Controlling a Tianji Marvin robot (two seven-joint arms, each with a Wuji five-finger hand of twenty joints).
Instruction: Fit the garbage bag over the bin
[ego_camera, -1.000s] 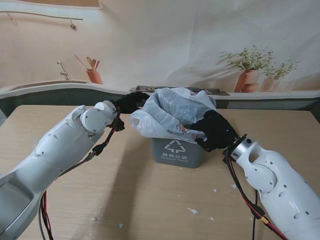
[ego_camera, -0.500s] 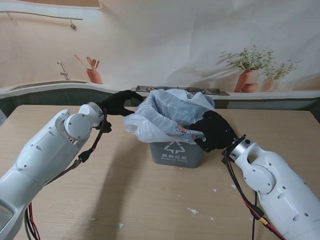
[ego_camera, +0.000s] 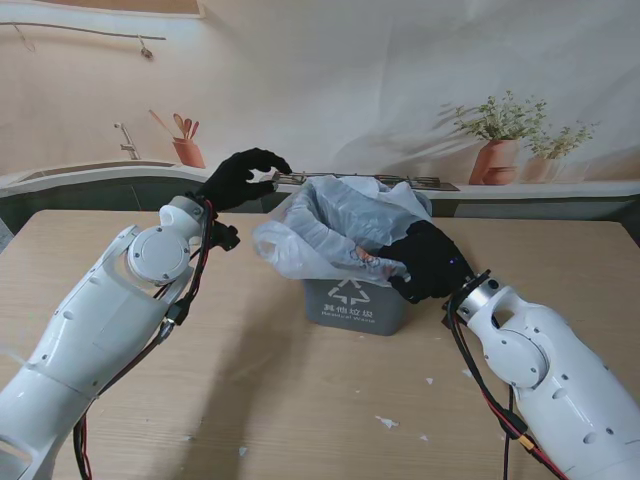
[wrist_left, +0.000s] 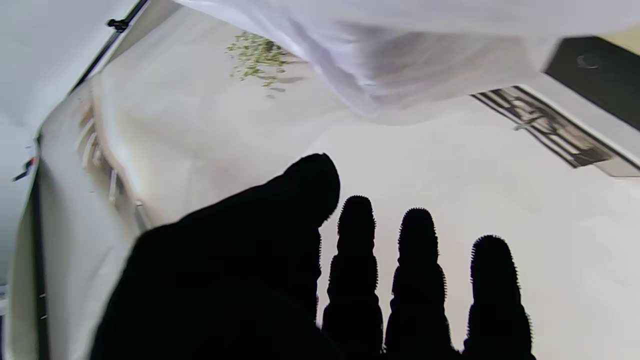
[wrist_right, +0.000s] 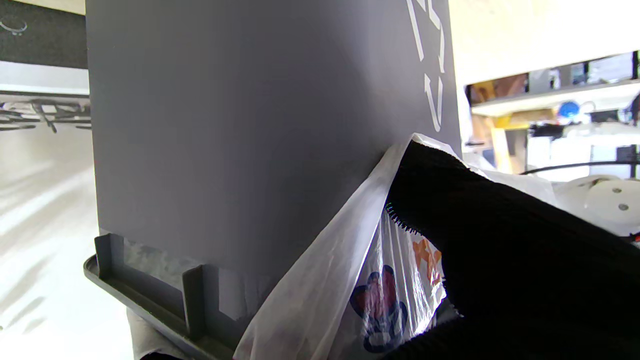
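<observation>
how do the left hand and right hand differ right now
The left hand is raised off the garbage bag, fingers curled and holding nothing; the right hand grips the bag against the bin rim. The left hand sits farther from me, beside the bin; the right is at its near corner. Both wear black gloves.

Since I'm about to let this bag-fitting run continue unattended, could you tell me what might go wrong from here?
1. Only the right hand pins the garbage bag at the bin's near corner; the left hand is off it, so the loose left side, bulging outside the rim, could slip.
2. A hard pull by the right hand might tip or drag the bin.
3. The thin plastic could tear at the rim.
</observation>
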